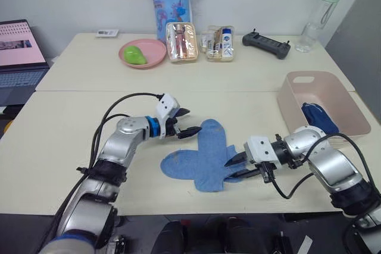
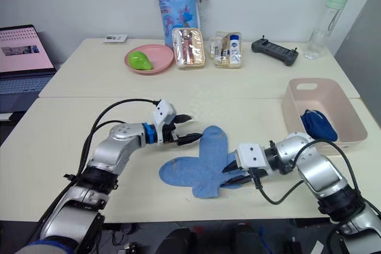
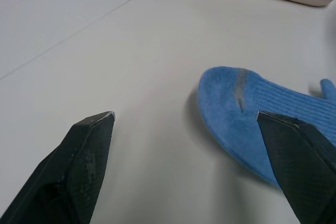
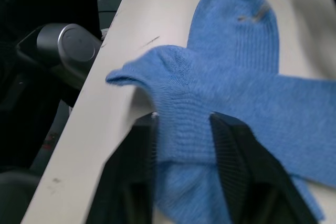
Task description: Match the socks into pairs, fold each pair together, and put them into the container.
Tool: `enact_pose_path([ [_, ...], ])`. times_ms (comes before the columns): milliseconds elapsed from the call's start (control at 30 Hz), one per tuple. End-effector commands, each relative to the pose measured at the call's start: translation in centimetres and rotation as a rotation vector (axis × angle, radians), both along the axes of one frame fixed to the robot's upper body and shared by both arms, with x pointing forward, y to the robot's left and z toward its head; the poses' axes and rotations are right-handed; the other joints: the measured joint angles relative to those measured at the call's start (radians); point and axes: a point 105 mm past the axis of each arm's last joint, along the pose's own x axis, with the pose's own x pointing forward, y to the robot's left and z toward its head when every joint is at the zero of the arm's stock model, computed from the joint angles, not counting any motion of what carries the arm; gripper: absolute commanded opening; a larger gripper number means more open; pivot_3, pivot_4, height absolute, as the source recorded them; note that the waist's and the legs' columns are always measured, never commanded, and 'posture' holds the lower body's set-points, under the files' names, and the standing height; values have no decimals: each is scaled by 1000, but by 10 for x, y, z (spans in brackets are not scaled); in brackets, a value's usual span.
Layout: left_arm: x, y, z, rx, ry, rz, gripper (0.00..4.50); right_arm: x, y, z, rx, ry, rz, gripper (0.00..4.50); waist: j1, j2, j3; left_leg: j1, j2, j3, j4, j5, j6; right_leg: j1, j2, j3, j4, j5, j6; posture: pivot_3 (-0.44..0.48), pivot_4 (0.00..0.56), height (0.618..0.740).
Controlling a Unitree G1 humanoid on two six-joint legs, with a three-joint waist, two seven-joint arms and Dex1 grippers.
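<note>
Sky blue socks [image 1: 205, 157]: two are laid crossed on the near middle of the desk [image 1: 71, 117], one over the other; one toe end points far, the other left.
Left pincer [image 1: 186, 122]: fingers are spread apart, empty, held just left of the far sock's toe; one fingertip [image 3: 294, 145] is seen over the sock's edge in the left wrist view.
Right pincer [image 1: 239, 167]: fingers are parted and opening over the right edge of the sky blue socks, where a fold of knit is raised between them in the right wrist view.
Container [image 1: 351, 106]: pale pink bin, placed at the right of the desk, well apart from the sky blue socks.
Dark blue socks [image 1: 318, 117]: bundled inside the container.
Far desk: pink plate [image 1: 153, 56] with a green object, two clear pouches [image 1: 183, 42], a black controller [image 1: 266, 44], a bottle [image 1: 320, 16].
</note>
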Motion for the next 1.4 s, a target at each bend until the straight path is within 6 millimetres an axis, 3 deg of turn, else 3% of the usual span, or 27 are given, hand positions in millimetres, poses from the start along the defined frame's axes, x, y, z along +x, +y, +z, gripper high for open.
enact_pose_path([
  [33, 7, -11, 1, 44, -38, -65, 4500, -6, -9, 19, 34, 31, -86, 2709, 3, 0, 0, 0, 0, 0, 0, 0, 0, 0, 0, 0, 0, 0, 0, 0, 150, 740],
  [167, 12, -23, -3, 68, -37, -107, 4500, -9, -17, 15, 63, 146, -255, 2709, 4, -1, 0, 0, 0, 0, 1, 0, 0, 1, 0, 0, 0, 0, 0, 0, 150, 740],
  [267, 13, -34, -2, 71, -29, -153, 3925, -6, -14, 12, 106, 184, -354, 2755, 0, -2, 0, 0, 0, 0, 0, 0, 0, 0, 0, 0, 1, 0, 0, 0, 150, 740],
  [667, 11, -32, -4, 79, -29, -178, 130, -8, -10, 5, 118, 206, -390, 2755, 0, -3, 1, 0, 0, 0, 1, 0, 0, 0, 1, 0, 1, 0, 1, 0, 150, 740],
  [867, 17, -20, 0, 36, -44, -91, 60, 6, -8, 8, 159, 203, -430, 2755, -2, -3, 1, 0, 0, 0, 1, 0, 0, 0, 1, 0, 1, 0, 1, 0, 150, 740],
  [1033, 36, 23, 23, -110, -129, 213, 60, 8, -11, 4, 151, 187, -460, 2755, -3, -3, 1, 0, 1, -1, 1, 0, 0, 0, 1, 1, 1, 0, 1, 0, 150, 740],
  [1233, 13, 49, 11, -169, -116, 333, 60, 13, -5, 0, 164, 215, -523, 2755, -1, -2, 0, 0, 1, -1, 1, 0, 0, 0, 0, 1, 1, 0, 0, 0, 150, 740],
  [1400, 2, 50, 13, -206, -110, 380, 60, 23, 6, -3, 166, 318, -617, 2755, 2, -3, 0, 0, 1, -1, 1, 0, 0, 0, 0, 0, 2, 0, 0, 0, 150, 740],
])
